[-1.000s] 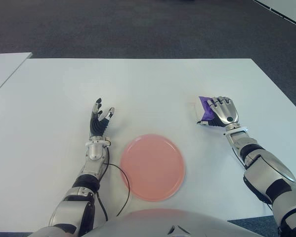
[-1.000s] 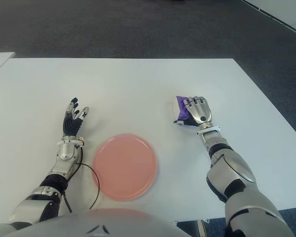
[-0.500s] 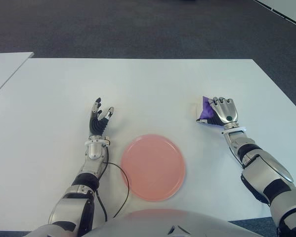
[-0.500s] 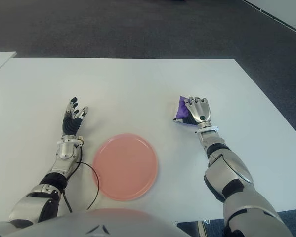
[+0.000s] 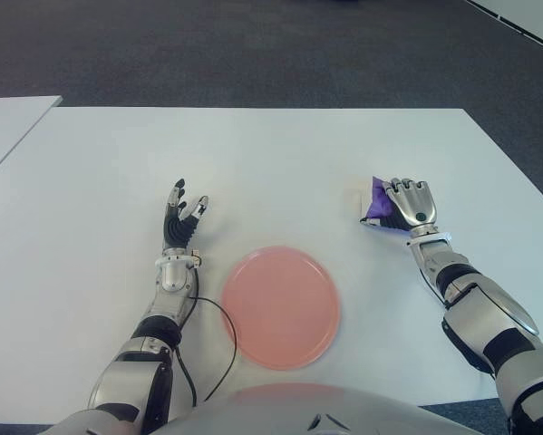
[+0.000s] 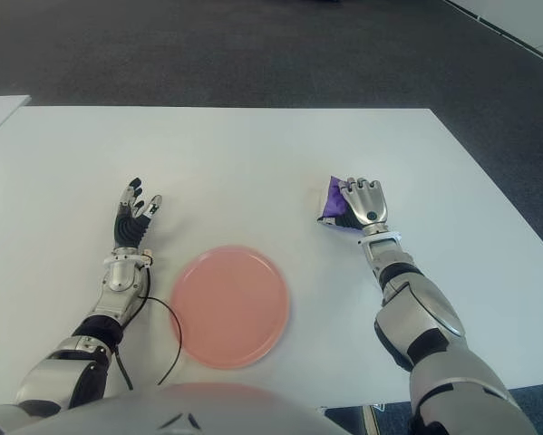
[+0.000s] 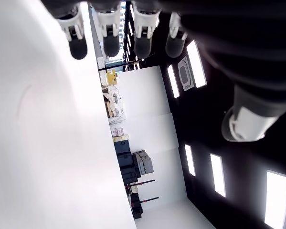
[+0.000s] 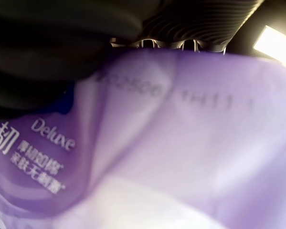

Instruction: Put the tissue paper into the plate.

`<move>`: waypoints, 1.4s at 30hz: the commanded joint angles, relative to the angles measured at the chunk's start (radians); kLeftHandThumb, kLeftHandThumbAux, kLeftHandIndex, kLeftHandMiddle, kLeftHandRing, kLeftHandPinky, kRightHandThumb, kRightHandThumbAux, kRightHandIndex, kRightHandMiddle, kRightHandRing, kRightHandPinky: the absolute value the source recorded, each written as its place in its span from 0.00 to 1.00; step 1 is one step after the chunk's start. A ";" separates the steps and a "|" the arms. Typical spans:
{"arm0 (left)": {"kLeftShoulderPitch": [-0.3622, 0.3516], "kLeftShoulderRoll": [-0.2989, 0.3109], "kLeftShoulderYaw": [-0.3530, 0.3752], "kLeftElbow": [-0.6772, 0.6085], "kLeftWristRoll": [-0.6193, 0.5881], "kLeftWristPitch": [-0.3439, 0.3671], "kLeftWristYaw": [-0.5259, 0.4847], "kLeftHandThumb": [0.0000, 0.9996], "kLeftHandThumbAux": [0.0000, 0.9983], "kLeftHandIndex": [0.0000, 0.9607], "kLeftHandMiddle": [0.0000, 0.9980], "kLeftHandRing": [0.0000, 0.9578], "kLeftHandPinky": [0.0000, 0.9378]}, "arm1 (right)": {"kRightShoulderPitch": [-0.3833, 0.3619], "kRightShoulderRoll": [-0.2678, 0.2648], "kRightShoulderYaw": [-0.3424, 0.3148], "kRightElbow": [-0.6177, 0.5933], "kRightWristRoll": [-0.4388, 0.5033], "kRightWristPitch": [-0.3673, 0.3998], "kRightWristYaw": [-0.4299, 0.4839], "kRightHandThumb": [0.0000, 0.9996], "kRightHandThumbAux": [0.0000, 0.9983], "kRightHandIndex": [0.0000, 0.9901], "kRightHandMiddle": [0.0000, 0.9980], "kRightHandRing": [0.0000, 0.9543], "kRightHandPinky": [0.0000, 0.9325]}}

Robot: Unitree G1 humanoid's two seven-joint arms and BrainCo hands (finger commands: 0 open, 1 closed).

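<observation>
A purple tissue pack [image 5: 376,205] is held at the right of the white table [image 5: 271,163], tilted up on one edge. My right hand [image 5: 407,207] is shut on it, fingers curled over its top. The right wrist view is filled by the purple tissue pack [image 8: 171,143] with white print, pressed against the palm. A round pink plate [image 5: 280,306] lies near the table's front edge, to the left of that hand and apart from it. My left hand [image 5: 182,222] shows to the left of the plate with its fingers [image 7: 109,45] spread and nothing in them.
A black cable [image 5: 224,349] curves over the table between my left forearm and the plate. A second white table [image 5: 4,122] stands at the far left. Dark carpet lies beyond the table's far edge.
My right hand has closed further on the tissue pack and shifted slightly; over the last half second nothing moved. The left hand stayed put.
</observation>
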 commanded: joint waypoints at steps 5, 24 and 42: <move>0.072 -0.005 0.004 0.058 -0.003 0.020 -0.009 0.01 0.53 0.00 0.00 0.00 0.00 | 0.100 0.038 0.012 0.027 -0.021 -0.065 0.113 0.85 0.68 0.40 0.54 0.89 0.86; 0.066 -0.010 0.001 0.078 -0.001 0.012 0.004 0.01 0.54 0.00 0.00 0.00 0.00 | 0.040 0.030 -0.084 0.019 0.035 -0.089 0.095 0.85 0.68 0.40 0.54 0.89 0.87; 0.033 -0.017 0.006 0.132 -0.005 -0.003 0.002 0.01 0.55 0.00 0.00 0.00 0.00 | -0.118 0.056 -0.294 -0.015 0.188 -0.202 0.023 0.85 0.68 0.40 0.52 0.81 0.33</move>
